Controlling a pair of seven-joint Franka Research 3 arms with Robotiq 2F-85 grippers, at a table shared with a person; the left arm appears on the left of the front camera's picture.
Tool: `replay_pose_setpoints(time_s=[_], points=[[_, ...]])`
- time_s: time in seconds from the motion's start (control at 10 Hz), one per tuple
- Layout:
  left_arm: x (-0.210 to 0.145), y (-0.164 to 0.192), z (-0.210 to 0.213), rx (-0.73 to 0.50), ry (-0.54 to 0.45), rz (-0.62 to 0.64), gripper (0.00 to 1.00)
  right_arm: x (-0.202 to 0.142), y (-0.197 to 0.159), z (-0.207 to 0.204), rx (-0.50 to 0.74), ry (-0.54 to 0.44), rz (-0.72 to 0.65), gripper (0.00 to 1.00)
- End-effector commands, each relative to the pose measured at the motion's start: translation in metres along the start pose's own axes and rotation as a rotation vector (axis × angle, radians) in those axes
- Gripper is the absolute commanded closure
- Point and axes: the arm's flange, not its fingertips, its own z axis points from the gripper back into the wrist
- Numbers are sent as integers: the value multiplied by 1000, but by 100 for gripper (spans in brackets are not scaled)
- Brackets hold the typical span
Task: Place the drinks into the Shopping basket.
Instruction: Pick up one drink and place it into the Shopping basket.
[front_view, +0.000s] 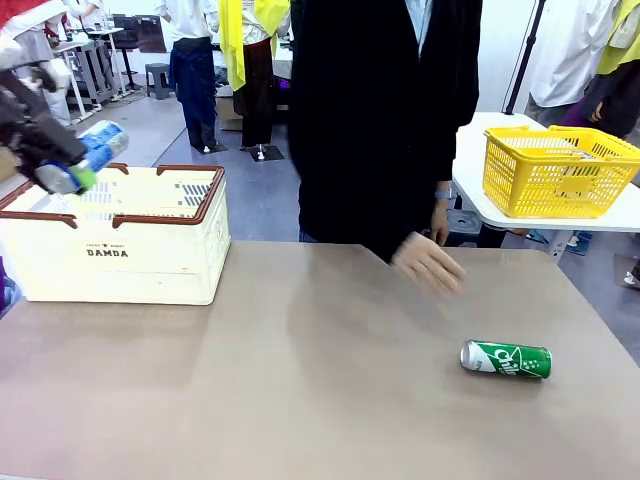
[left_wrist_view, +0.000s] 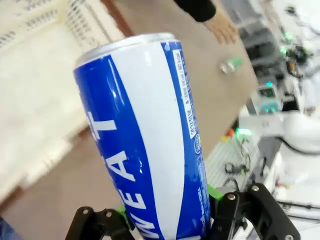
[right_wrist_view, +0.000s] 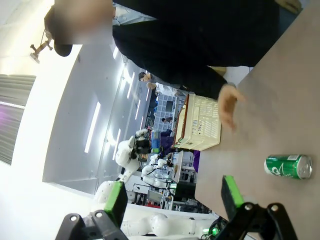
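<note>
Lettering on the blue can (left_wrist_view: 145, 140) is partly cut off; "WEAT" is read. The can is clamped by the left gripper (left_wrist_view: 169, 207) above the basket (front_view: 150, 265), on which "DAMDA" is printed. The green can (front_view: 506, 359), its script partly legible as "Chil", is laid on the table (front_view: 300, 400). The right gripper (right_wrist_view: 172, 197) is spread apart.

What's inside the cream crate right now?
Front view: the crate hides its inside behind its near wall. Left wrist view, blurred: bare slotted plastic, no drink in the part that shows. The blue can, held in the left pincer, covers the rest.
</note>
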Motion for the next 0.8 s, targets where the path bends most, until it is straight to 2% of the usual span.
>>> replay_pose_setpoints(time_s=[0.0,0.2,0.3,0.5,0.6,0.7], points=[[57,9,-24,89,15,151,100,-1,1,0,1,8,26,0],[77,21,-46,215,-90,268,100,-1,1,0,1,8,26,0],[61,18,-43,107,-24,139,100,-1,1,0,1,8,26,0],[61,18,-43,107,-24,139,100,-1,1,0,1,8,26,0],[75,28,-58,149,-40,193,100,-1,1,0,1,8,26,0],[83,37,-67,216,-113,219,100,-1,1,0,1,8,26,0]])
